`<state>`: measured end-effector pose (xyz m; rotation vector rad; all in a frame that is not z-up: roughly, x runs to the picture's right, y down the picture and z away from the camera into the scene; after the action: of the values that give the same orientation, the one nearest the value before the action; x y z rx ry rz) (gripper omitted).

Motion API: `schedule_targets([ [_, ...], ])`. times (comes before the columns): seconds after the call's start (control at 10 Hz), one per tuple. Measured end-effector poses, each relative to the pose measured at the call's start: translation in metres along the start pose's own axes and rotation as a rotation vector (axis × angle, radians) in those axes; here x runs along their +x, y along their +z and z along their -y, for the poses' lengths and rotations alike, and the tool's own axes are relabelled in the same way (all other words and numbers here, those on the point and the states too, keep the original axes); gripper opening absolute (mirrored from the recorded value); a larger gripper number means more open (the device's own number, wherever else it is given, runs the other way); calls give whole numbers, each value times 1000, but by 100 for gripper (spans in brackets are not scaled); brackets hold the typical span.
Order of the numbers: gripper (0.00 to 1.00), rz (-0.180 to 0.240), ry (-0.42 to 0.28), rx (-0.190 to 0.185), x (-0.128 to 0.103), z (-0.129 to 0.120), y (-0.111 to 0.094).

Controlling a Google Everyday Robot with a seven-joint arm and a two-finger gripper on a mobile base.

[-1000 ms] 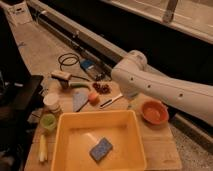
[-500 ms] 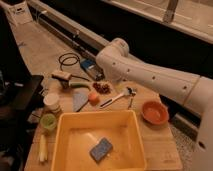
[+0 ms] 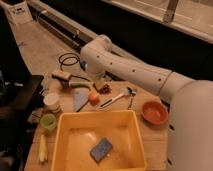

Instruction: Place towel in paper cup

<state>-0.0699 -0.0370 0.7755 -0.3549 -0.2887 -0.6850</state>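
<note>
Camera view, sponge (image 3: 101, 149) in bin (image 3: 95, 115), towel (image 3: 79, 100) beside paper cup (image 3: 51, 102), tool (image 3: 101, 86) near towel

no writing, label or number is legible anywhere; the jaws hang well above the wooden table (image 3: 152, 137).

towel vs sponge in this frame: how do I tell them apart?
Colour: the towel is pale blue-grey; the sponge is darker blue.
Shape: the towel is folded roughly triangular; the sponge is rectangular.
Place: the towel lies on the table, right of the paper cup; the sponge lies inside the yellow bin.
Shared: both are bluish and neither is held. The gripper is over the table just beyond the towel.
</note>
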Motion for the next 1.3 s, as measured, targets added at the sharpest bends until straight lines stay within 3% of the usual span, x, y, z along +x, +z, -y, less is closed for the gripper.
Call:
schedule_targets([
  [0.6,65,7,8,6,3,0,2],
  [0.9,65,93,7,10,-10,4,37],
  [1.3,65,235,-9,1,-44,15,87],
])
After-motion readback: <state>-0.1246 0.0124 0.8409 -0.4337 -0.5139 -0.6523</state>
